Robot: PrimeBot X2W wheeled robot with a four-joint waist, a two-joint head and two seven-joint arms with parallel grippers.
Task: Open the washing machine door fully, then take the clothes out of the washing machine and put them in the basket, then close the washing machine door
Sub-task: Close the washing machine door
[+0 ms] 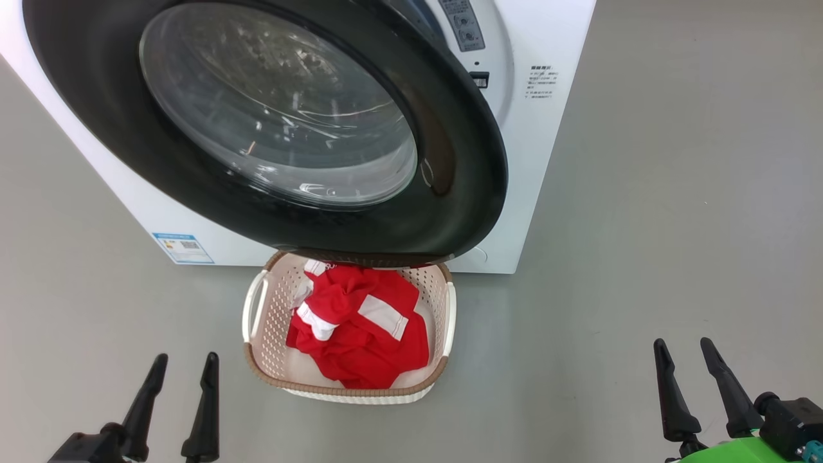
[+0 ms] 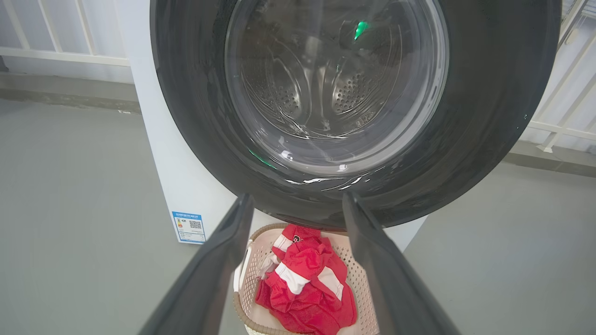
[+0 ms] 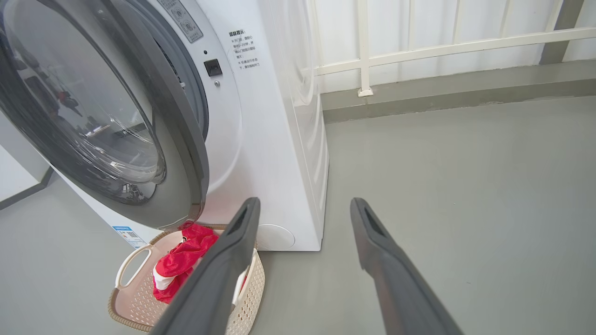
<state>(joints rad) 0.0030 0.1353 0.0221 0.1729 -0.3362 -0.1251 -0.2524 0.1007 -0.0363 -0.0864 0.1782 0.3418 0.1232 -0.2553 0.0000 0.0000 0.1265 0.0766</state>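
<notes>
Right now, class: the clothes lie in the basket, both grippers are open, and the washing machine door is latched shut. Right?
No: the washing machine door is ajar, as the right wrist view shows. The clothes do lie in the basket; the left gripper and right gripper are open.

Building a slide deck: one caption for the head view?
Clothes in the basket beneath the ajar washing machine door; left gripper and right gripper open, empty.
</notes>
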